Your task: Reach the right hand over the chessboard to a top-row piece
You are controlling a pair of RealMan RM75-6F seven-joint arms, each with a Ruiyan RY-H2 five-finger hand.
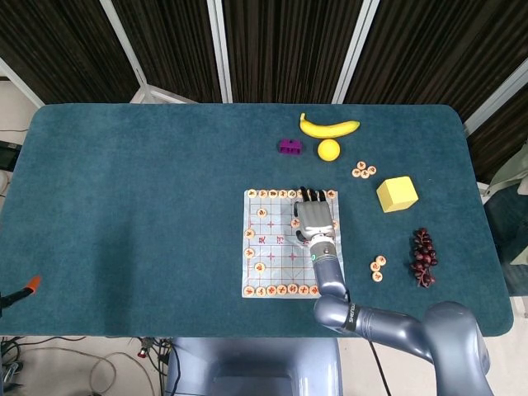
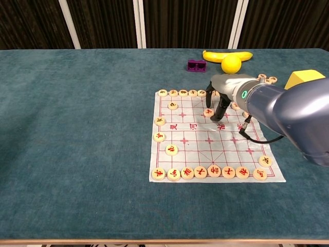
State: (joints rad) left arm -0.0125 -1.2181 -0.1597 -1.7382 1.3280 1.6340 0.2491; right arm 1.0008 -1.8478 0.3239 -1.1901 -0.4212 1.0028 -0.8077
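Right hand [image 1: 316, 217] over the chessboard [image 2: 185, 154], fingers apart, pointing down, holding nothing. Top-row piece [image 2: 202, 93] just beyond the fingertips at the board's far edge. Best to ease forward slow, avoid nudging neighbours.

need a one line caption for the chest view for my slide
Right hand reaching over the chessboard, fingers pointing down near the top-row pieces.

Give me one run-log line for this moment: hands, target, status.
right hand: fingers down over far row of paper chessboard | top-row round wooden pieces: none lifted | left hand: idle | status: reaching
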